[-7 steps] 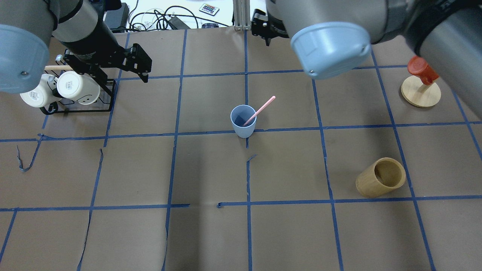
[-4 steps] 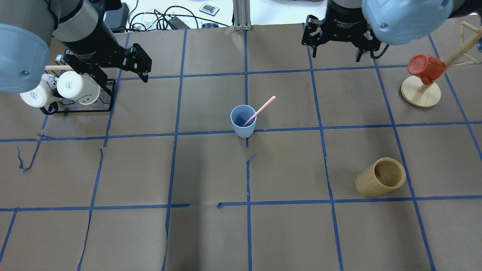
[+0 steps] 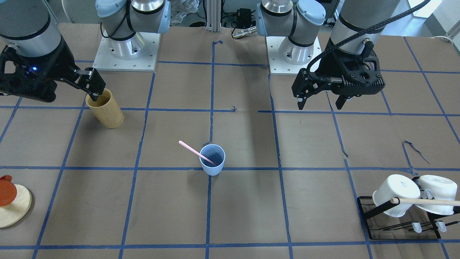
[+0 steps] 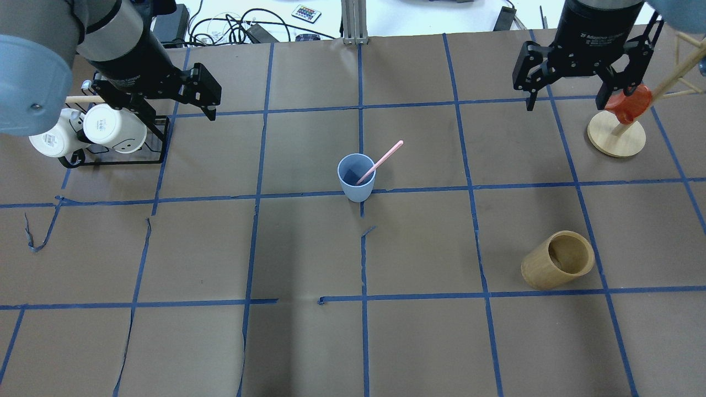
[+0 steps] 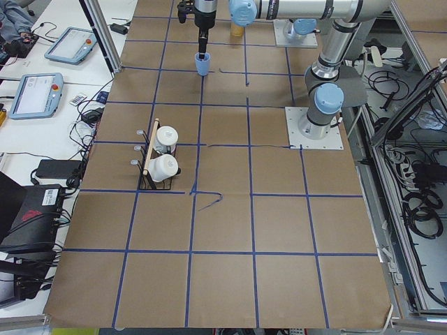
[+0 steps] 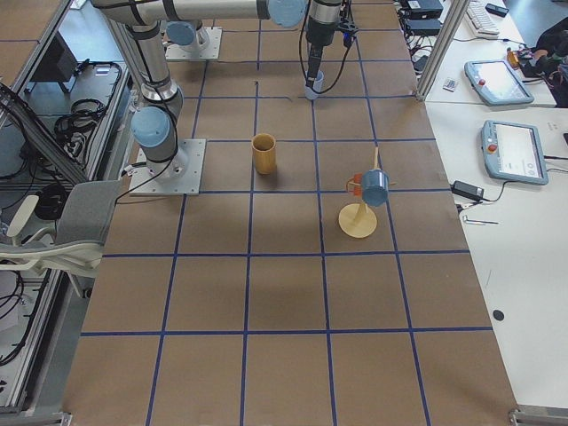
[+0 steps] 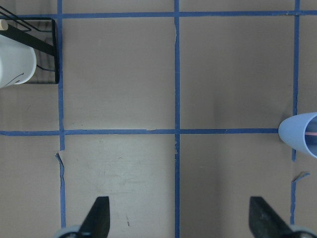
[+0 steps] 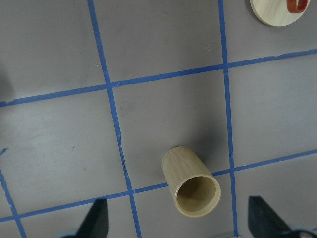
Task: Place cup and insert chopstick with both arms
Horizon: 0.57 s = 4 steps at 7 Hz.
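Our left claw hangs open and empty above the table, near the mug rack. To its right, at the table's middle, the cup stands upright. The chopstick leans in it, its top tilted far-right. The right claw, also spread and empty, is farther off. The stick's lower end is hidden inside the cup.

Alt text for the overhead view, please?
A light-blue cup stands upright at the centre with a pink chopstick leaning inside it. Both grippers hover open and empty at the far side: the left gripper by a mug rack, the right gripper by a wooden stand.
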Each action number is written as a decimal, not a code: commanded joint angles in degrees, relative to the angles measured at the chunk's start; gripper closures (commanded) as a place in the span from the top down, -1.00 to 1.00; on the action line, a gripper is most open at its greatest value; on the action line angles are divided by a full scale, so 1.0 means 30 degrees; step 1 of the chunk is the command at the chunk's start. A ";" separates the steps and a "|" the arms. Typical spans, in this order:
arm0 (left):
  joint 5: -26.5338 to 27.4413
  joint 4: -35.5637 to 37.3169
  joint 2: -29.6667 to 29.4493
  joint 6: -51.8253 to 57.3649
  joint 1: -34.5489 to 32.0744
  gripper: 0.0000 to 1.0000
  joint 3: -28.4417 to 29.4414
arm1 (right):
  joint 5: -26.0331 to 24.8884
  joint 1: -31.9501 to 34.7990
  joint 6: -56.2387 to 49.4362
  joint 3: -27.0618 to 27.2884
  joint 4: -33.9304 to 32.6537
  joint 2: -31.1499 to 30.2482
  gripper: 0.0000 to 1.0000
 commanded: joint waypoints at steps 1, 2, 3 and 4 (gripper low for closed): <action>0.0011 -0.0057 -0.0012 -0.0556 -0.0020 1.00 0.0002 | 0.1475 0.0010 -0.0445 0.0081 0.0254 -0.0461 1.00; -0.0019 -0.0086 -0.0012 -0.0643 -0.0020 1.00 0.0002 | 0.1510 0.0010 -0.2392 0.0111 0.0253 -0.0725 1.00; -0.0019 -0.0086 -0.0012 -0.0673 -0.0049 1.00 0.0002 | 0.1482 -0.0077 -0.3600 0.0140 0.0282 -0.1018 1.00; -0.0019 -0.0086 -0.0012 -0.0702 -0.0136 1.00 -0.0027 | 0.1452 -0.0049 -0.3699 0.0140 0.0312 -0.1253 1.00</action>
